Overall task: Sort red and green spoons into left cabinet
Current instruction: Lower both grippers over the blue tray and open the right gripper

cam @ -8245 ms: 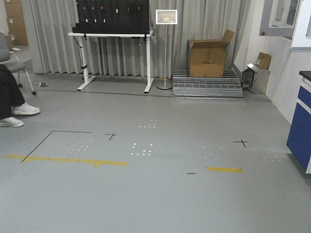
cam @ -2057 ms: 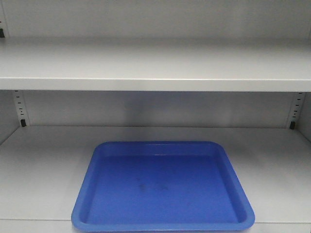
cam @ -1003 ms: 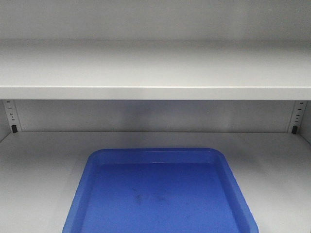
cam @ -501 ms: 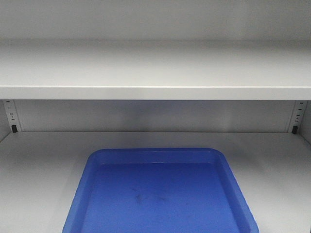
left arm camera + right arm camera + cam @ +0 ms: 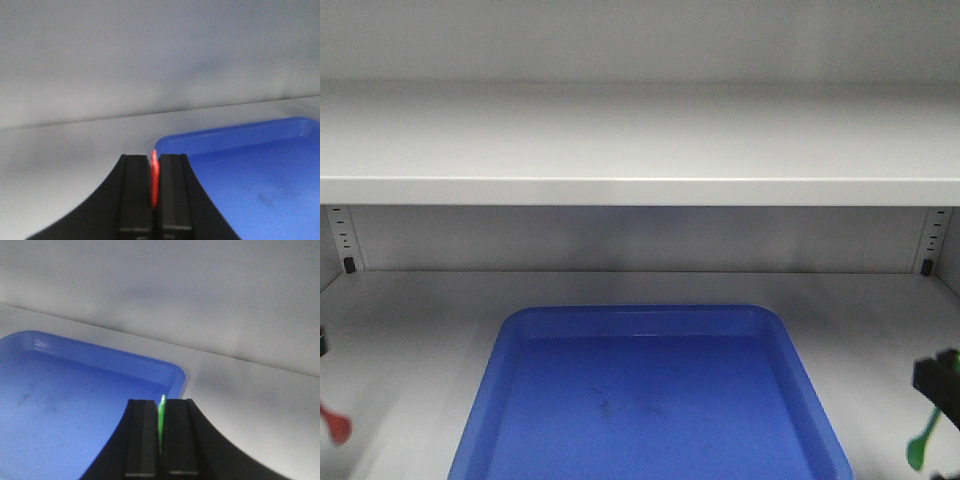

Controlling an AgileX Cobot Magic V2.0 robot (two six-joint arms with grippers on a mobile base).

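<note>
Your left gripper (image 5: 155, 161) is clamped on the red spoon (image 5: 155, 184), whose end shows at 8 o'clock of the blue tray (image 5: 650, 318). Your right gripper (image 5: 162, 404) pinches the green spoon (image 5: 161, 426) at 4 o'clock of the tray. Both spoons hang inside the left cabinet (image 5: 640, 140), over its lower shelf.

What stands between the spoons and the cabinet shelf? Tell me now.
Nothing visible does. The left gripper holds the red spoon and the right gripper the green spoon, flanking the blue tray on the open cabinet shelf.
</note>
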